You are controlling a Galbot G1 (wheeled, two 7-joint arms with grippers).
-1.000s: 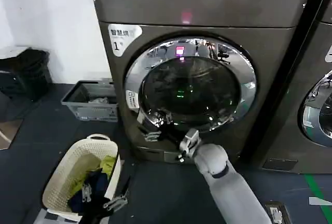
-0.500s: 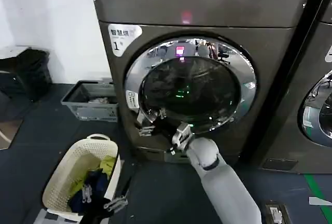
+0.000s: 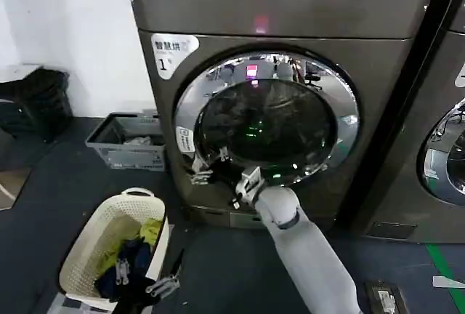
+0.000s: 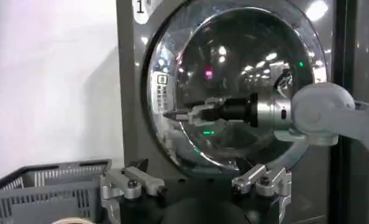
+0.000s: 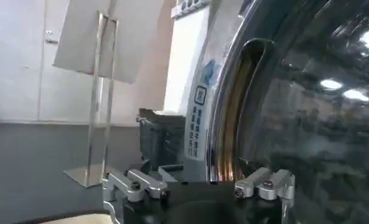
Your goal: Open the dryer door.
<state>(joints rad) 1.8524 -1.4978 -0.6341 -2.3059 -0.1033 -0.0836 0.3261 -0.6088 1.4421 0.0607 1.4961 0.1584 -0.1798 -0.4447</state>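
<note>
right gripper with jaws apart, near the dryer door's chrome rim recess.

Smooth grey right arm with black-and-silver right gripper.

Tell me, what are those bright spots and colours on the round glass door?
Head view: the dryer door mirrors the room on its chrome rim, with pink and green glints on the glass. Left wrist view: ceiling lights dot the glass behind the right gripper. Right wrist view: glare streaks the rim.
</note>
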